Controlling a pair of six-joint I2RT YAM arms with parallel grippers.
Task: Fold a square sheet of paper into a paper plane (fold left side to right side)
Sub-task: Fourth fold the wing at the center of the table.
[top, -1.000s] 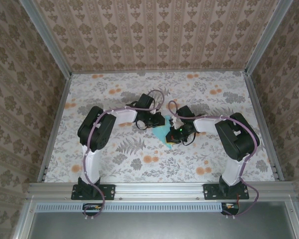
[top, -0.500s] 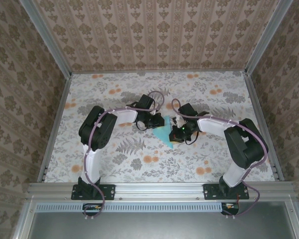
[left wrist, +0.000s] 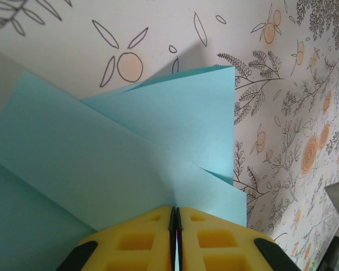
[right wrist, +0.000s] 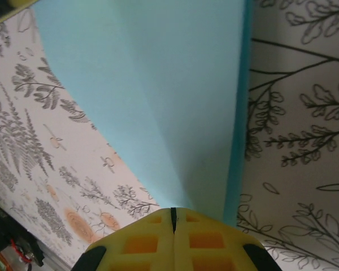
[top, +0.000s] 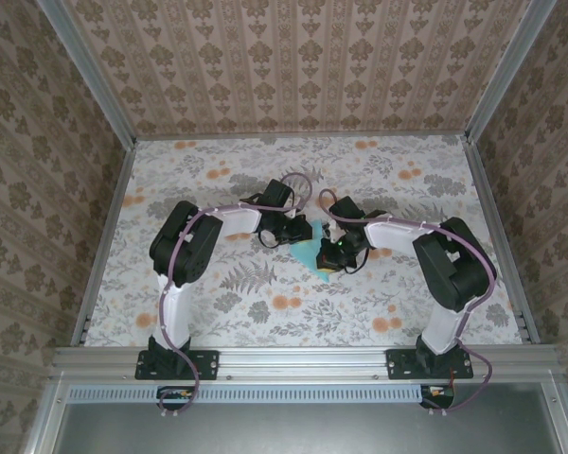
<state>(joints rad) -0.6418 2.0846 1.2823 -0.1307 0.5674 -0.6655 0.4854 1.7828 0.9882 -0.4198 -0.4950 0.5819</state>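
Observation:
The light-blue sheet of paper (top: 313, 255) lies mid-table, folded in layers into a pointed shape whose tip faces the near edge. My left gripper (top: 301, 230) is at its far left part. In the left wrist view the yellow jaws of the left gripper (left wrist: 175, 212) are slightly open, a thin edge of paper (left wrist: 130, 147) between them and folded flaps fanning out beyond. My right gripper (top: 331, 252) rests on the paper's right side. In the right wrist view the right gripper (right wrist: 173, 212) is shut with its tips down on the paper (right wrist: 158, 101), next to a straight folded edge.
A floral cloth (top: 265, 303) covers the table, with patterned walls on three sides and metal rails (top: 104, 236) along the edges. Both arms bend inward and meet at the middle. Open cloth lies on all sides of the paper.
The right arm swung slightly out to the right, then came back left, and its gripper now covers more of the paper. The left arm has stayed put.

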